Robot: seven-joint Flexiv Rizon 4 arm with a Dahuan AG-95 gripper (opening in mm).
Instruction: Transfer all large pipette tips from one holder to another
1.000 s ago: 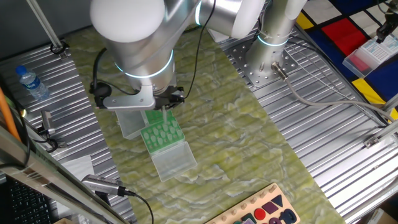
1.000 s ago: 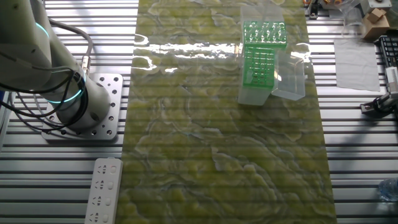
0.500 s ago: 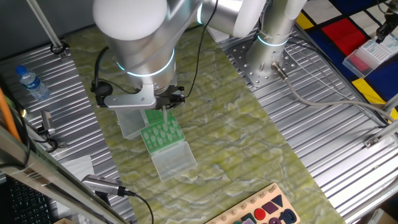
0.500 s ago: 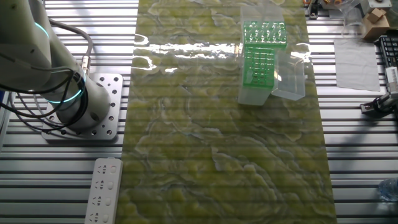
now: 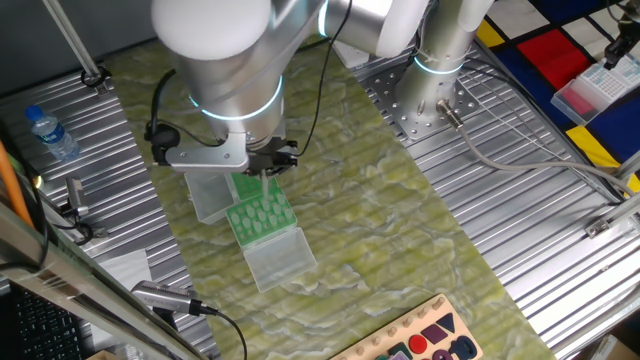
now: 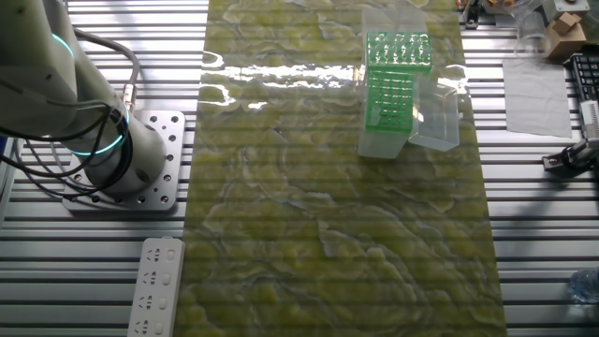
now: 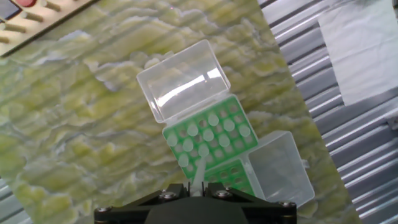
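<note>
At lower centre of the hand view, the gripper (image 7: 198, 188) is pinching one pale tip (image 7: 199, 174), apparently just above the green rack (image 7: 211, 140); its open lid (image 7: 183, 81) is lying at the rack's upper edge.

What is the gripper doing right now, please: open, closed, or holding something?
Gripper: closed on one large pipette tip, held above the green rack.

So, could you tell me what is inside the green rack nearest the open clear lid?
The green rack holds rows of large pipette tips, some holes empty. One tip rises toward the fingers, which are in sight.
</note>
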